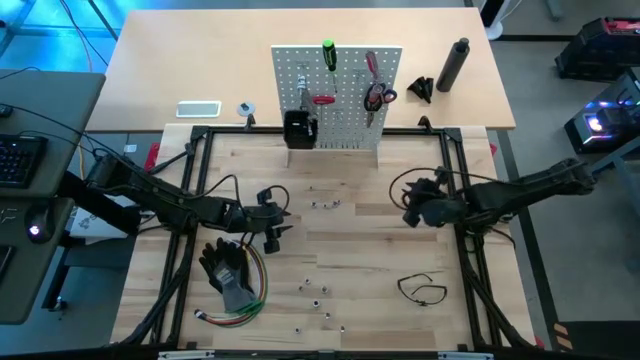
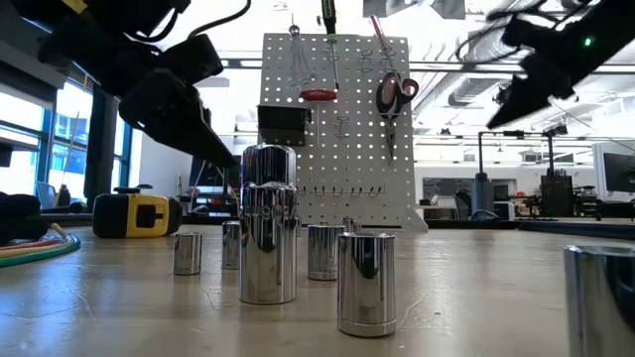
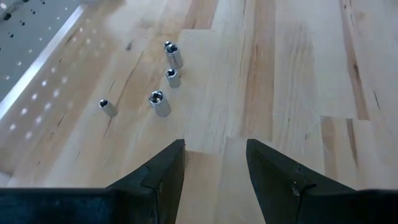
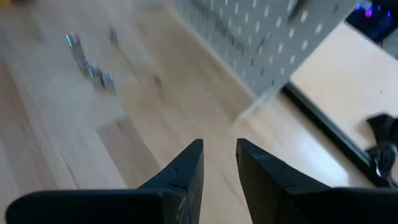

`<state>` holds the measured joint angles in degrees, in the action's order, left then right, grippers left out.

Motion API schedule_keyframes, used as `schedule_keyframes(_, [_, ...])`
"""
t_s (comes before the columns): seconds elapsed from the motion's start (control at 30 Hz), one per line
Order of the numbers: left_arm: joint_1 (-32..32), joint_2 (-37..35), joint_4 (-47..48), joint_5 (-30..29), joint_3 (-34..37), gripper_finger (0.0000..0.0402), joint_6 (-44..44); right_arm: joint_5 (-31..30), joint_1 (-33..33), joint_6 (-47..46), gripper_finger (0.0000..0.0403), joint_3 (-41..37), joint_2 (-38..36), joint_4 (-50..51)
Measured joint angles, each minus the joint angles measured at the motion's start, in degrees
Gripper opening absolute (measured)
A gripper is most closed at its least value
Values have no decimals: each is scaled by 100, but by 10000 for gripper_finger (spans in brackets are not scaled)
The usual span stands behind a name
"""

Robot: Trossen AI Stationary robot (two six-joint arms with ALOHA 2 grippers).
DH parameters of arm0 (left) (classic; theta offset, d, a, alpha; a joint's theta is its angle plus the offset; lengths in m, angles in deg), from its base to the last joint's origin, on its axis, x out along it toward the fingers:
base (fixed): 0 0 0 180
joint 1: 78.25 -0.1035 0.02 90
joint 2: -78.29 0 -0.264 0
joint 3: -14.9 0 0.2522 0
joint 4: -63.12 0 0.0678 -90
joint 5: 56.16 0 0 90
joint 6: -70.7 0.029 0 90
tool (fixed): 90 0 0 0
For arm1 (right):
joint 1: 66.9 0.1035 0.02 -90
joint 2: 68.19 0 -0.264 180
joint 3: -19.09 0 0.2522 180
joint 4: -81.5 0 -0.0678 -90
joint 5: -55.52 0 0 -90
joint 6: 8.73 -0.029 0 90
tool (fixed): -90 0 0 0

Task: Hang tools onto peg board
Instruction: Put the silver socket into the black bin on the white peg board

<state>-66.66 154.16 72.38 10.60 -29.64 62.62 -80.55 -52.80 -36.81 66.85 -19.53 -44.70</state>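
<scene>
We record the peg board point(image 1: 337, 95) upright at the worktop's point(image 1: 360, 250) 12 o'clock edge, carrying a green screwdriver point(image 1: 328, 55), red scissors point(image 1: 376, 93), a red-handled tool point(image 1: 322, 100) and a black bin point(image 1: 299, 128). Loose on the worktop: small metal sockets point(image 1: 324, 203) near centre, more point(image 1: 315, 292) at 6 o'clock, a thin black loop point(image 1: 423, 289) at 4 o'clock, and gloves point(image 1: 229, 271) with coloured wires point(image 1: 240, 308) at 8 o'clock. Left claw point(image 1: 275, 222), at 9 o'clock, is spread and empty. Right claw point(image 1: 408, 205), at 3 o'clock, has its fingers parted, holding nothing.
</scene>
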Motion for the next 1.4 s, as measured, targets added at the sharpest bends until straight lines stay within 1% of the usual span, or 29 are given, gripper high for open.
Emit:
schedule_keyframes(0.13, [0,0,-14,-91,0,165,22,-61,66,791,89,0,-424,-726])
schedule_keyframes(0.23, [0,0,-14,-151,0,165,23,-26,106,1531,89,0,-548,-1473])
schedule_keyframes(0.33, [0,0,-13,-153,0,165,24,263,97,2226,89,0,-533,-2162])
schedule_keyframes(0.47, [0,0,-7,-155,0,165,-4,743,13,2807,89,2,-386,-2796])
schedule_keyframes(0.7, [0,0,175,-160,0,165,-131,1285,-142,2795,89,2,-4,-2925])
schedule_keyframes(0.87, [0,0,251,-188,0,165,-133,1819,-212,2792,89,2,412,-3130])
schedule_keyframes(1.03, [0,0,147,-299,-2,165,-128,2099,-420,2770,89,2,1069,-3382])
schedule_keyframes(1.13, [0,0,148,-300,-2,165,-131,2308,-666,2700,89,2,1526,-3574])
schedule_keyframes(1.3, [0,0,147,-302,-2,165,-193,2765,-1130,2701,89,2,2245,-4116])
schedule_keyframes(1.4, [0,0,137,-302,-2,165,-220,3148,-1414,2707,89,2,2632,-4574])
